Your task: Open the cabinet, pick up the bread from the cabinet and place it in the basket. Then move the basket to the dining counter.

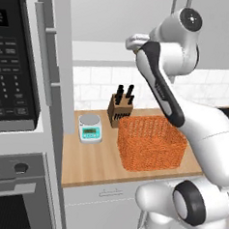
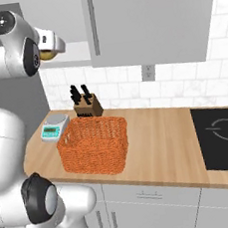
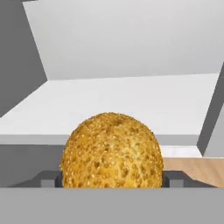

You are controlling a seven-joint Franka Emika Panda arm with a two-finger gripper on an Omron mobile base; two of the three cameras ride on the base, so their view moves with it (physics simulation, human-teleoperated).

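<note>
The bread [image 3: 111, 151], a round seeded golden loaf, sits low centre in the hand view, between the two finger tips of the gripper [image 3: 111, 178], whose jaws stand wide and flank it on both sides; the grip appears made, though contact itself cannot be confirmed. Behind the bread lies the pale shelf of the open cabinet [image 3: 131, 100]. In the left base view the hand is at upper centre, at the cabinet's mouth. The basket [image 1: 151, 143] stands on the wooden worktop [image 1: 91, 165] below, beside a knife block [image 1: 119, 109] and scale [image 1: 90, 128]. Judged step: lifting the bread out. Next: carry it down over the basket and release.
</note>
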